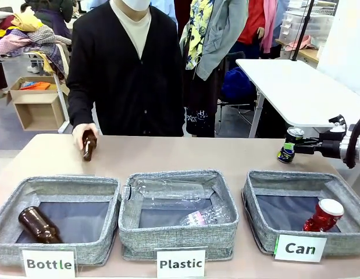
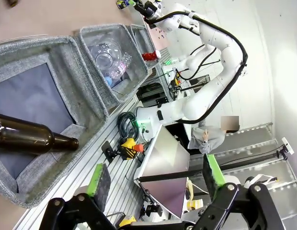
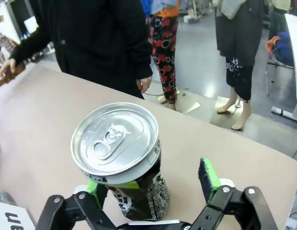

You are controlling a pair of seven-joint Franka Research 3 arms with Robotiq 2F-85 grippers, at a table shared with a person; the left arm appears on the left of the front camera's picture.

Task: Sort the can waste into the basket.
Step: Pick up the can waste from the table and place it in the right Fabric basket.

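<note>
Dark can (image 3: pixel 120 160) stands upright between the right hand's (image 3: pixel 153 189) part-closed fingers, beyond the "Can" basket (image 1: pixel 258 185); left hand (image 2: pixel 155 179) wide, empty.

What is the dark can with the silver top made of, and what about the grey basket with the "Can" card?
The dark printed drink can looks like thin metal: its silver lid is shiny and ribbed, with a pull tab. The grey rectangular "Can" basket looks like woven fabric, matte and speckled, with soft, slightly sagging walls and a dark cloth lining. Its white card is probably paper or card.
</note>
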